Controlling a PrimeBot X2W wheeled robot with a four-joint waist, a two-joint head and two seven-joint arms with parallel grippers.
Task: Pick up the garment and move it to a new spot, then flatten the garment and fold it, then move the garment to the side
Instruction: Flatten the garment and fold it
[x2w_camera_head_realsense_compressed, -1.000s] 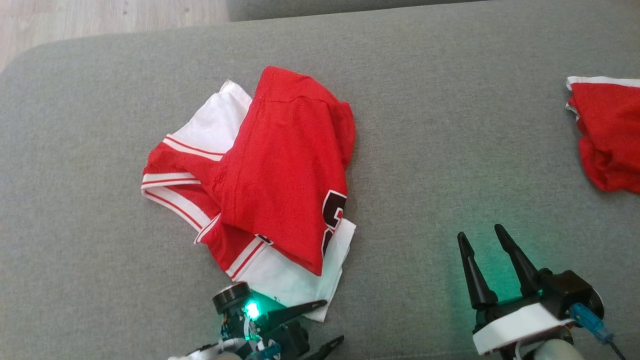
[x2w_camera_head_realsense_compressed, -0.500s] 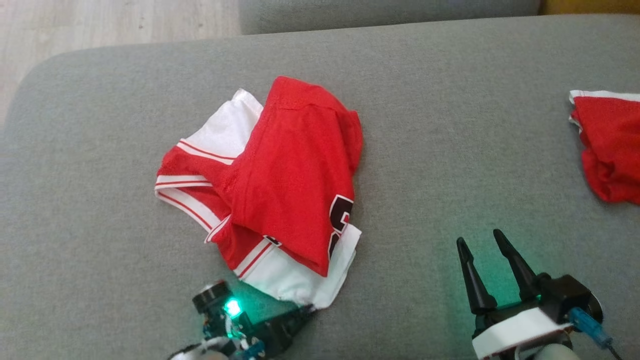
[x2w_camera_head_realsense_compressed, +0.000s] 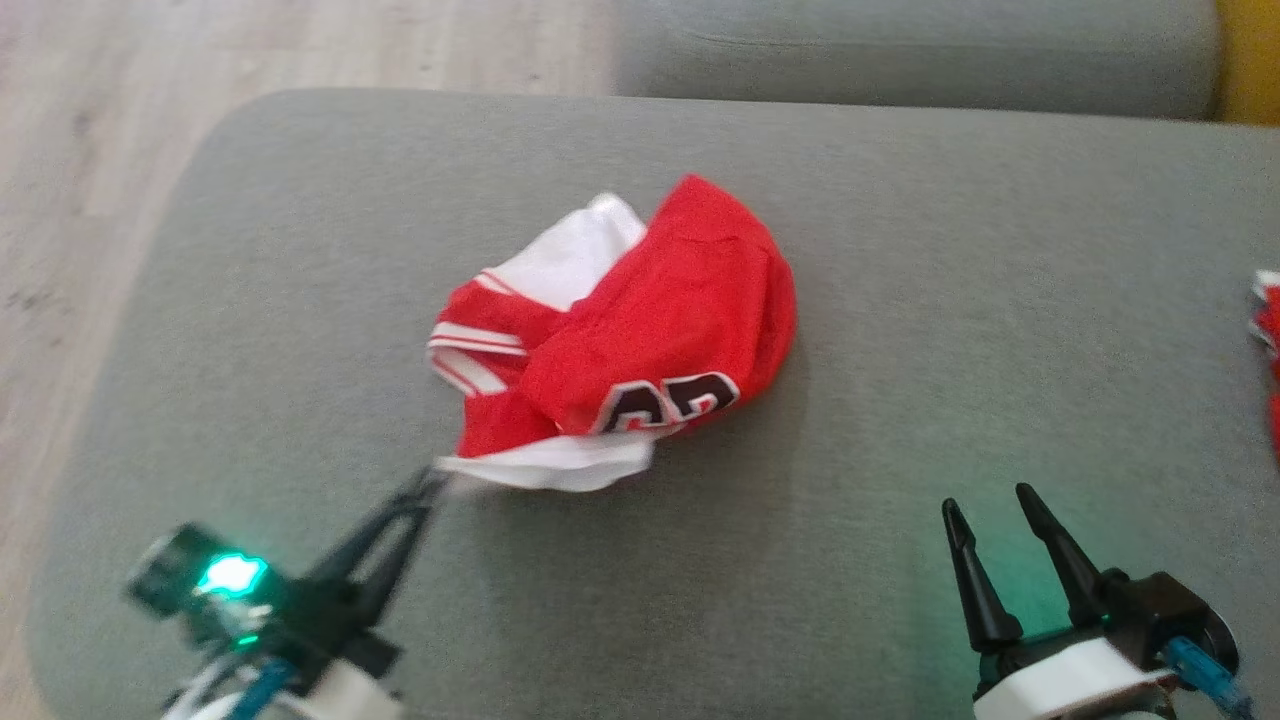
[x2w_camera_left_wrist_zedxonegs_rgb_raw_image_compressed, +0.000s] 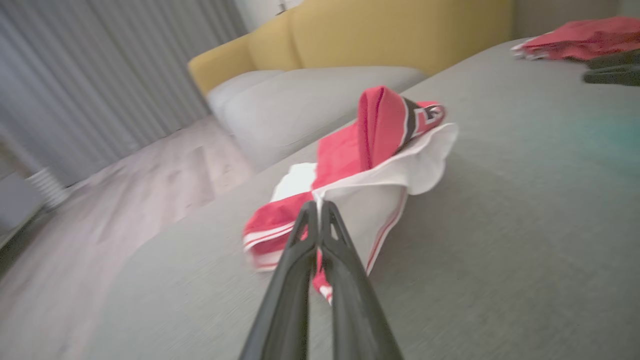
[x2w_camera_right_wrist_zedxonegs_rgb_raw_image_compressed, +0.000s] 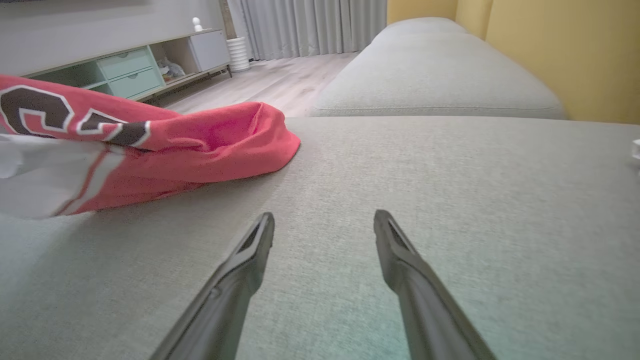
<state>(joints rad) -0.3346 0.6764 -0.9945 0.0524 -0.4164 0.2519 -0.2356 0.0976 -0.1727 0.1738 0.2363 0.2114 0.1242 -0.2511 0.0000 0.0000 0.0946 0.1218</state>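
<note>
— Status of the left claw (x2w_camera_left_wrist_zedxonegs_rgb_raw_image_compressed: 318, 206)?
— Clamped together on the white hem of the garment (x2w_camera_head_realsense_compressed: 660, 330), which lies bunched mid-cushion on the grey sofa (x2w_camera_head_realsense_compressed: 950, 280).
— And the right claw (x2w_camera_head_realsense_compressed: 985, 498)?
— Fingers apart, empty, well clear of it.

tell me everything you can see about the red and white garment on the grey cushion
The red and white garment looks like a thin sports jersey: red body, white panels, red-and-white striped trim and black lettering outlined in white. It lies crumpled in a loose heap, folded over itself, on the grey fabric cushion. Its white hem corner stretches out from the heap into the shut dark fingers of the left gripper, which pinch it; the rest lies on the cushion.
</note>
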